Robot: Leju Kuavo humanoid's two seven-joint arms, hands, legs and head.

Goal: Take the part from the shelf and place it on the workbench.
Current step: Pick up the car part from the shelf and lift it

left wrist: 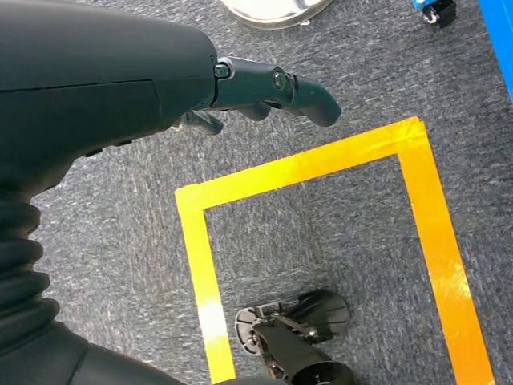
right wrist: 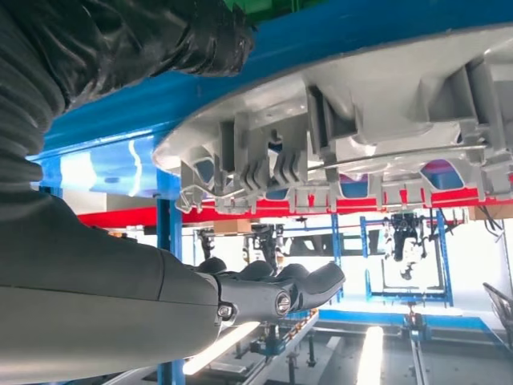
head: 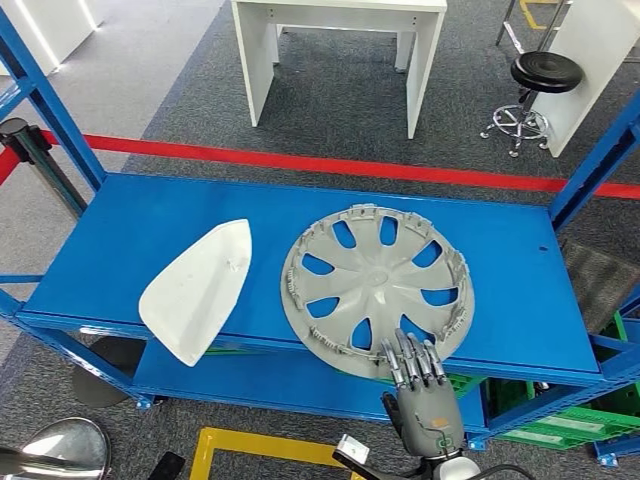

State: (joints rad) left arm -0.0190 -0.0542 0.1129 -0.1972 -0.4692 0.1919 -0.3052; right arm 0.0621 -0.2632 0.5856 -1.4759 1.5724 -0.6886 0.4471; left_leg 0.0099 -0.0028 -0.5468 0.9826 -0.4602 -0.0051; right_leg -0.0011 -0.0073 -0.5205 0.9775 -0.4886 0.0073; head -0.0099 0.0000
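Right hand [head: 424,390], fingers spread and holding nothing, hovers at the hubcap [head: 377,288] rim, lower centre. A shallow grab could tip it off the shelf [head: 521,260]. Left hand [left wrist: 151,80] hangs open and empty.

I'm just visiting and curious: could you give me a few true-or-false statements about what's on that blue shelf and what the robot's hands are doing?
1. A grey wheel cover lies on the blue shelf. True.
2. The white part lies on top of the wheel cover. False: it lies beside it, apart.
3. The right hand is at the wheel cover's near edge. True.
4. The left hand holds the white part. False: it hangs over the carpet, holding nothing.
5. The wheel cover is already lifted clear. False: it rests on the shelf.
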